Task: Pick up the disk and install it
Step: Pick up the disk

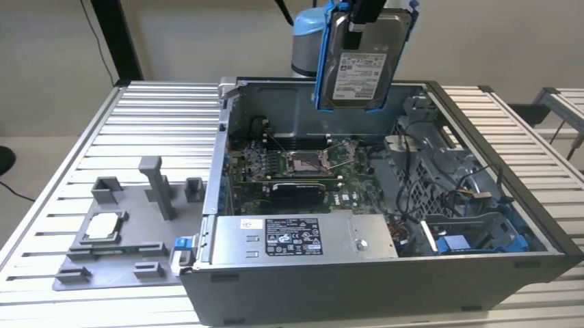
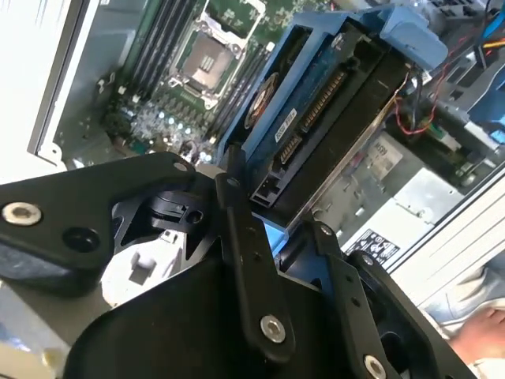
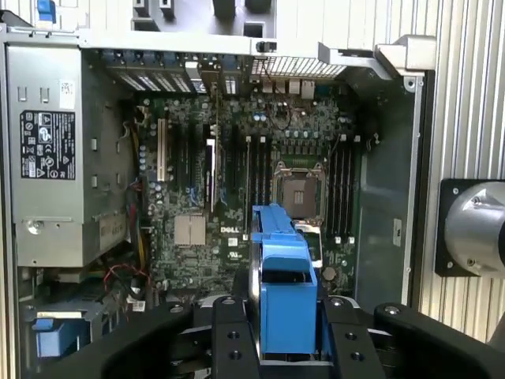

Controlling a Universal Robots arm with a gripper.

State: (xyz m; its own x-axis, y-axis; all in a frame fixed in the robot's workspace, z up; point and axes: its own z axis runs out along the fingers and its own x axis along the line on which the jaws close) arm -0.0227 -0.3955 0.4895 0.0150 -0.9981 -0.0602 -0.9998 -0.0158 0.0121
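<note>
The disk (image 1: 360, 65) hangs upright above the open computer case (image 1: 365, 280). The gripper (image 3: 284, 328) is clamped on its blue carrier.

Robotics lab bench, by the look of it: a slatted aluminium table (image 1: 137, 123) carries an open computer case (image 1: 365, 287) lying on its side, motherboard (image 1: 301, 164) exposed, with a grey fixture plate (image 1: 119, 263) of moulded holders just beside it. Plain pale wall (image 1: 201, 41) and a black frame post (image 1: 119, 34) behind; a second slatted bench (image 1: 561, 102) at the exterior view's right. The arm's gripper (image 3: 284, 332) clamps the disk (image 1: 360, 68) above the case.
</note>
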